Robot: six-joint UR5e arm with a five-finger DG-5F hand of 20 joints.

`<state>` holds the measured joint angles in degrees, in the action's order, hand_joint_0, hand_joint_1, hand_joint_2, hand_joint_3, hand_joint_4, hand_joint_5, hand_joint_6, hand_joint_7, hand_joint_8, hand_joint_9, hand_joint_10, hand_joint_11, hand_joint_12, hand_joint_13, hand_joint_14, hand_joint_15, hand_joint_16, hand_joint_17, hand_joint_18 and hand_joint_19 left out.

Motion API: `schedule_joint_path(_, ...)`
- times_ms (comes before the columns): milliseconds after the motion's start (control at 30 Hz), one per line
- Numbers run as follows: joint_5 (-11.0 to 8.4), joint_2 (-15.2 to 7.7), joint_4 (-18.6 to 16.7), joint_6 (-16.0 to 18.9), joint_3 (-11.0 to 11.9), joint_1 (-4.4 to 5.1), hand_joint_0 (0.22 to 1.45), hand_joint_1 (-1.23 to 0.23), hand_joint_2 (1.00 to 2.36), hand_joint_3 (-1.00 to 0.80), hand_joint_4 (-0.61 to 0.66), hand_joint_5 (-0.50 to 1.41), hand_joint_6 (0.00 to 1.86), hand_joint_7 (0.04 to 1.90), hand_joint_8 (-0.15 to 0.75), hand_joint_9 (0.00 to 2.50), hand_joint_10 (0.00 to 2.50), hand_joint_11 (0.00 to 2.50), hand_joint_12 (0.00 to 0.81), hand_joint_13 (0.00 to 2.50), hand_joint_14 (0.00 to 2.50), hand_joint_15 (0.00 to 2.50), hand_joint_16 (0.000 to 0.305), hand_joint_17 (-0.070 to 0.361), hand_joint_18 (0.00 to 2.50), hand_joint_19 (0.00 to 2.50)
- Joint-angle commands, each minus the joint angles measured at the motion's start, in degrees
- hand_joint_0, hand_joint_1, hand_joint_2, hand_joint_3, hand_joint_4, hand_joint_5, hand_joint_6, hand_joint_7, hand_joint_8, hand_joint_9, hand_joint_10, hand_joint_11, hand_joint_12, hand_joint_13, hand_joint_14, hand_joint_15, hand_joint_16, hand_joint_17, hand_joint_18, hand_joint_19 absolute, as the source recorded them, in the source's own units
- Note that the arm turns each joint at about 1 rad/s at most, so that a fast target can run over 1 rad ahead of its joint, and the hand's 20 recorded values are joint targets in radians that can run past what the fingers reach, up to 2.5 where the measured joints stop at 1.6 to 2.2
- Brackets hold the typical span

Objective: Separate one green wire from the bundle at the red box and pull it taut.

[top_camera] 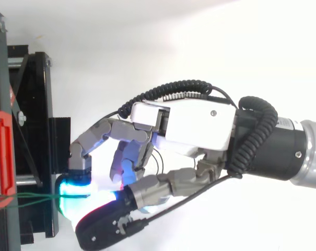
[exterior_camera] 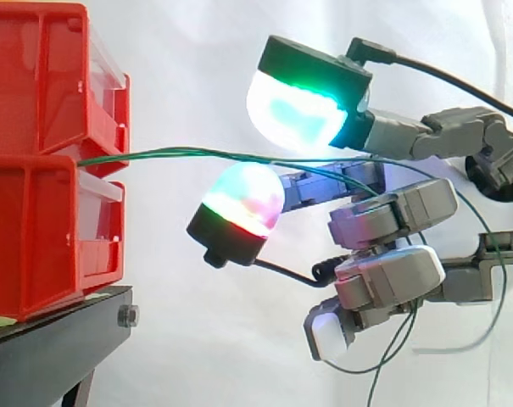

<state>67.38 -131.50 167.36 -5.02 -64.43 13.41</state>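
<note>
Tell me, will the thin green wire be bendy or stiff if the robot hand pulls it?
Probably bendy: the thin green wire droops in loose loops below the hand. Likely very light, since it is so thin. It looks smooth, so it might slip.

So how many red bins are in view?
2: upper red bin stacked on lower red bin, on the black stand at left; others may be hidden above.

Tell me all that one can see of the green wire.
The green wire is thin, seemingly two strands side by side. It comes out between the two stacked red bins, runs almost level to the right into the hand, then hangs past it in a slack loop.
</note>
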Motion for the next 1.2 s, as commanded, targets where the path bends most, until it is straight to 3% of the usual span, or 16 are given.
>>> schedule_joint_path(0,0.3,0.02,0.16,0.01,0.01,-0.57,0.49,-0.5,1.0,-0.5,0.08,-0.18,0.89,0.85,0.265,1.36,0.63,1.48,0.344,1.43,0.02,1.25,0.059,0.133,0.82,0.73)
schedule_joint_path(133,1.18,0.37,0.16,-0.16,0.01,-1.01,0.55,-0.5,1.0,-0.5,0.03,-0.18,0.88,0.89,0.23,1.39,0.53,1.57,0.314,1.41,0.02,1.26,0.055,0.124,0.78,0.75)
schedule_joint_path(400,1.27,0.37,0.6,-0.08,0.01,-1.45,0.64,-0.73,1.02,-0.23,-0.05,-0.17,0.9,0.95,0.216,1.35,0.51,1.61,0.299,1.37,0.02,1.26,0.052,0.117,0.76,0.74)
schedule_joint_path(633,2.15,0.37,1.04,-0.25,0.01,-2.33,0.67,-0.79,1.02,-0.34,-0.04,-0.18,0.91,0.89,0.214,1.31,0.43,1.6,0.294,1.33,0.02,1.25,0.051,0.115,0.73,0.73)
schedule_joint_path(700,2.76,0.37,1.31,-0.25,0.01,-2.6,0.61,-0.73,1.0,-0.5,0.0,-0.18,0.9,0.88,0.221,1.32,0.41,1.6,0.298,1.33,0.02,1.24,0.051,0.114,0.72,0.74)
schedule_joint_path(733,2.94,0.37,1.39,-0.34,0.01,-2.77,0.6,-0.72,1.0,-0.5,0.0,-0.18,0.9,0.88,0.222,1.34,0.39,1.61,0.302,1.33,0.02,1.23,0.051,0.114,0.72,0.74)
schedule_joint_path(833,3.64,0.46,1.39,-0.78,0.01,-3.12,0.53,-0.49,1.0,-0.5,0.03,-0.17,0.89,0.9,0.24,1.39,0.37,1.6,0.325,1.37,0.02,1.22,0.054,0.123,0.76,0.74)
schedule_joint_path(867,3.82,0.46,1.39,-1.13,0.01,-3.3,0.56,-0.39,1.0,-0.5,0.04,-0.16,0.89,0.93,0.241,1.42,0.3,1.65,0.319,1.37,0.02,1.23,0.053,0.12,0.75,0.76)
schedule_joint_path(900,3.9,0.46,1.39,-1.31,0.01,-3.3,0.6,-0.37,1.0,-0.46,0.04,-0.16,0.88,0.96,0.236,1.44,0.24,1.68,0.314,1.37,0.02,1.23,0.053,0.119,0.75,0.76)
schedule_joint_path(1167,3.9,0.46,1.39,-2.1,0.01,-3.74,0.59,-0.63,1.02,-0.21,0.09,-0.17,0.89,0.96,0.243,1.37,0.19,1.69,0.312,1.33,0.02,1.22,0.055,0.124,0.74,0.74)
